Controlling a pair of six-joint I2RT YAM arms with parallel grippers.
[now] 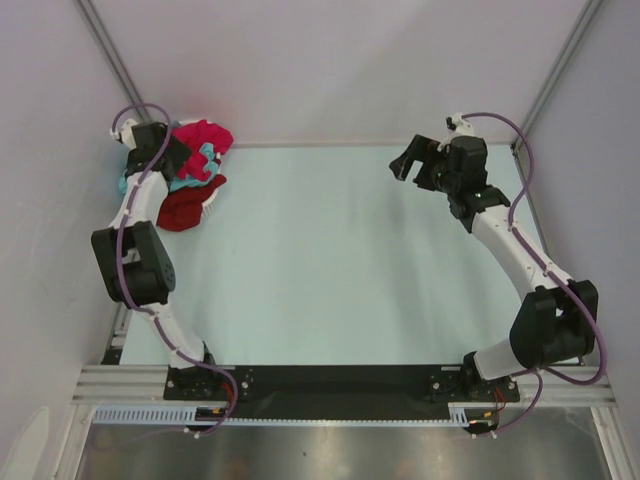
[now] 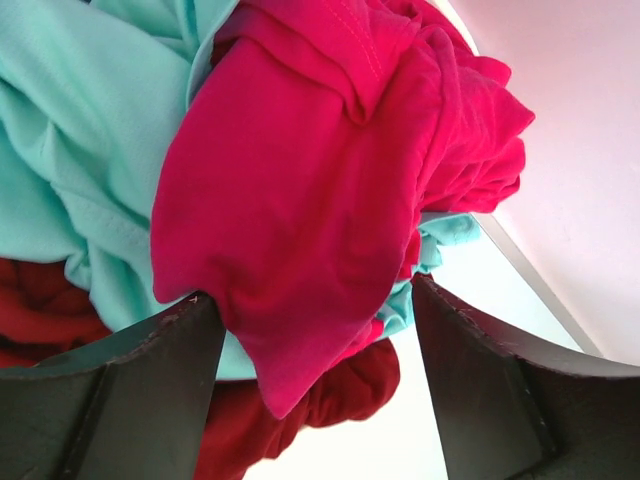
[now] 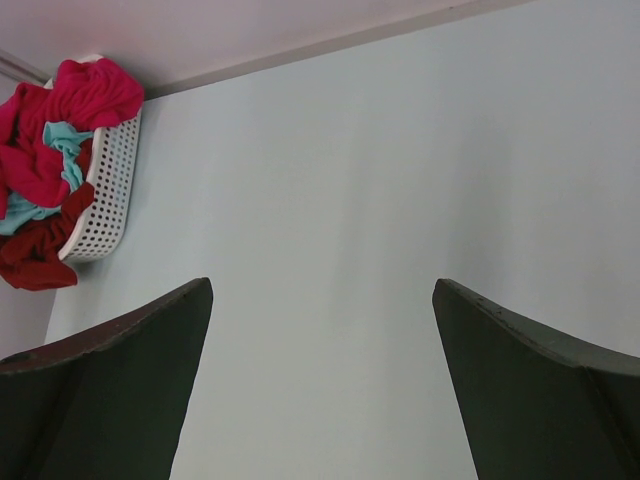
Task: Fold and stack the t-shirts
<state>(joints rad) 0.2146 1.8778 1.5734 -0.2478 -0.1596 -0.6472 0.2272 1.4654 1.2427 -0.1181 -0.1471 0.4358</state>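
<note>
Left hand (image 2: 315,300): spread, fingers either side of crimson-pink cloth t-shirt (image 2: 300,180), apparently not pinching it.
Right hand (image 3: 320,290): released, above pale counter (image 3: 380,170).
Pile: pink over light teal t-shirt (image 2: 80,130) and dark maroon t-shirt (image 2: 335,390), heaped in white perforated basket (image 3: 105,190) at far left corner.

There's a small white perforated plastic basket (image 3: 110,190) tucked in the far left corner of the pale mint flat tabletop (image 1: 330,250), right up against the plain grey walls (image 1: 330,60). A silver aluminium rail (image 1: 130,382) and a black strip (image 1: 330,378) run along the near edge.
</note>
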